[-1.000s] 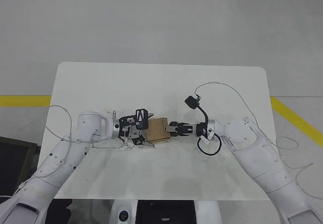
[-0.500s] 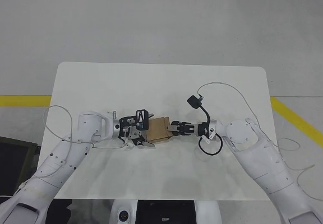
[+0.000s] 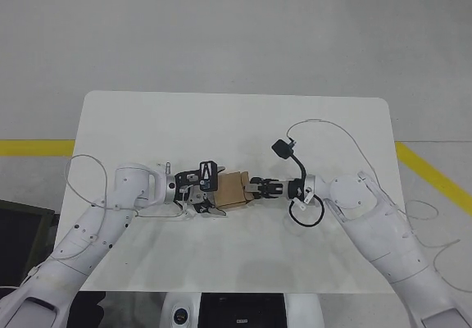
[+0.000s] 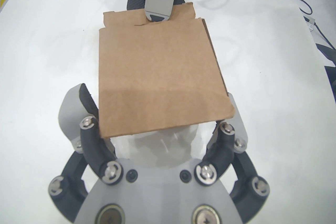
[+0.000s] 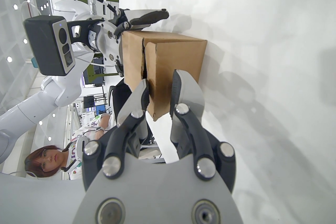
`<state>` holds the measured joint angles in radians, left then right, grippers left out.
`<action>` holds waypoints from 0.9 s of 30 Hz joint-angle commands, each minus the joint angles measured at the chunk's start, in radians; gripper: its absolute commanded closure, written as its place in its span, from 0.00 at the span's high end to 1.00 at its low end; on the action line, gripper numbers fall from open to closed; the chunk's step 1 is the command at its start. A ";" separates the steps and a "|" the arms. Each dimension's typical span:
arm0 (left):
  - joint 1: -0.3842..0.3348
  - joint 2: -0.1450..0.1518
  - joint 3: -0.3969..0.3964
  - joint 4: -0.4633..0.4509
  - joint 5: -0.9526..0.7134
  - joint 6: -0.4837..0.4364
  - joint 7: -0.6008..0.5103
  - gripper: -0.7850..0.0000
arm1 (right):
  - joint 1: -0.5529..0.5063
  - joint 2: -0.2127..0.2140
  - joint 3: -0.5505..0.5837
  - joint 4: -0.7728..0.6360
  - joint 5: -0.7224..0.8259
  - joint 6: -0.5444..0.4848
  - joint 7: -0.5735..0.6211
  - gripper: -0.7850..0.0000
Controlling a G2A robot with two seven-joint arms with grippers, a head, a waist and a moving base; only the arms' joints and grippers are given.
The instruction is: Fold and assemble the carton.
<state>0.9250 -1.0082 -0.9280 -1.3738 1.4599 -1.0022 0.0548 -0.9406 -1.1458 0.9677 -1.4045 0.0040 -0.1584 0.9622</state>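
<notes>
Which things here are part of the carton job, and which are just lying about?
Job:
carton
left gripper, jaws either side of the carton
right gripper, jaws on its end flap

Not job:
white table
yellow floor tape

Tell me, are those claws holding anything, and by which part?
Only the right one holds the carton: the left gripper is open around one end, and the right gripper pinches a flap at the opposite end.

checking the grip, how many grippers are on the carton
1. The left gripper is open around one end of the carton; the right gripper pinches the flaps at the opposite end.
</notes>
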 commanded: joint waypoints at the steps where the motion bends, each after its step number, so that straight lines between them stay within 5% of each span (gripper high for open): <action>1: 0.000 0.000 0.000 0.000 0.001 0.000 0.001 1.00 | 0.006 -0.002 -0.004 0.000 -0.002 0.003 0.002 0.18; 27: 0.005 -0.001 -0.003 -0.007 0.017 0.000 0.001 1.00 | 0.041 -0.007 -0.018 -0.011 -0.036 -0.002 0.030 0.25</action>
<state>0.9299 -1.0088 -0.9305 -1.3802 1.4764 -1.0025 0.0557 -0.8940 -1.1551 0.9430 -1.4106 -0.0301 -0.1613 0.9922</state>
